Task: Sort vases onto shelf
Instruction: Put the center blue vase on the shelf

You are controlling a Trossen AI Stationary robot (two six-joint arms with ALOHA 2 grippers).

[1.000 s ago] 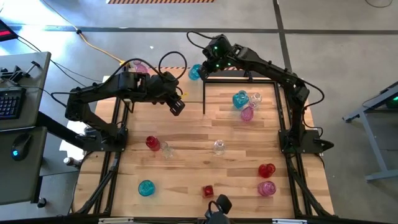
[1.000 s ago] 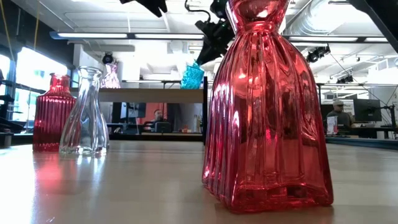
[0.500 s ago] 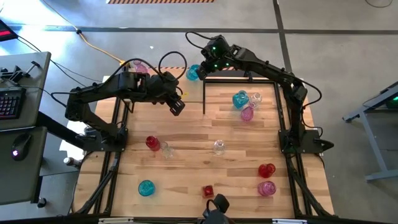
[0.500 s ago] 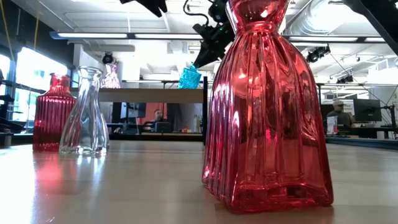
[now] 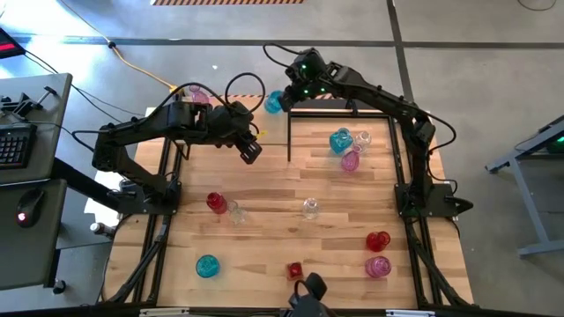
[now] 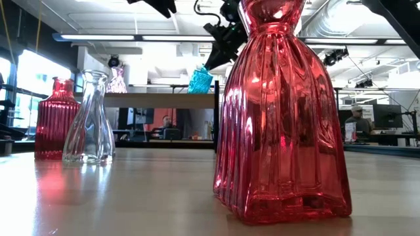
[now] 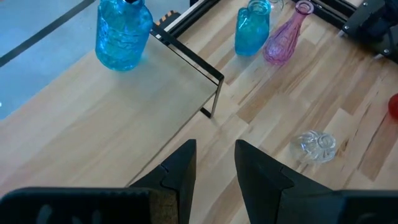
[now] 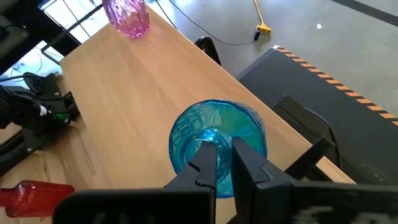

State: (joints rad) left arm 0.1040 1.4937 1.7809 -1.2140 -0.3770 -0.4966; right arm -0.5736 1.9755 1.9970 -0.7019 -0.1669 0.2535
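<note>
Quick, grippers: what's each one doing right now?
Left gripper: slightly open, empty, above the shelf.
Right gripper: shut on the rim of the teal vase, at the shelf.

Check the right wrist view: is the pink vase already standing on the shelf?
Yes, the pink vase stands upright at the far end of the shelf.

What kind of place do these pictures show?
Probably a robotics lab or workshop: a wooden table with mounted arms, a desk with a keyboard beside it, and monitors in the room behind.
</note>
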